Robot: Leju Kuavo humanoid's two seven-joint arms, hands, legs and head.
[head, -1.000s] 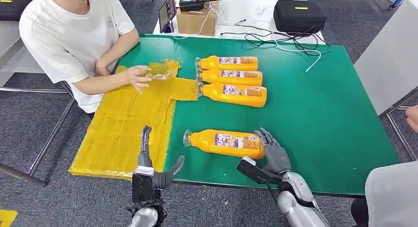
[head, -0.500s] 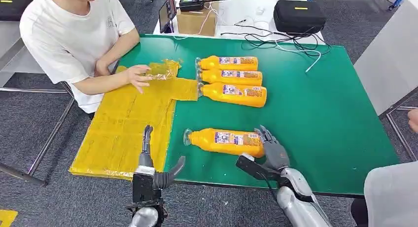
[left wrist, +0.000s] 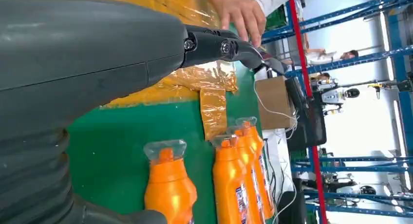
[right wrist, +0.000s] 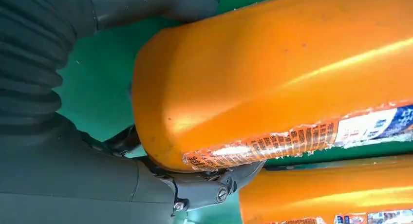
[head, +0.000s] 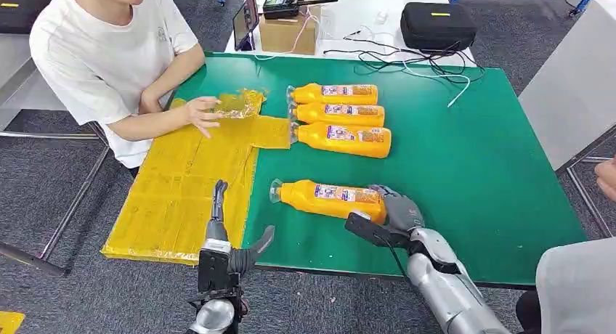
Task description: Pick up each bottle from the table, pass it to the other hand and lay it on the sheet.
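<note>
My right hand [head: 396, 209] wraps its fingers around the bottom end of the near orange bottle [head: 330, 199]. Up close its plastic looks smooth and shiny. My left hand [head: 221, 236] is held open above the table by the crinkly yellow sheet [head: 181, 189]. Three more bottles [head: 338, 120] lie beyond.

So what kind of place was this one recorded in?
Most likely a robotics lab or test workshop: blue metal racking and another robot stand in the background, and loose cables and equipment cases crowd the white bench behind the green table.
</note>
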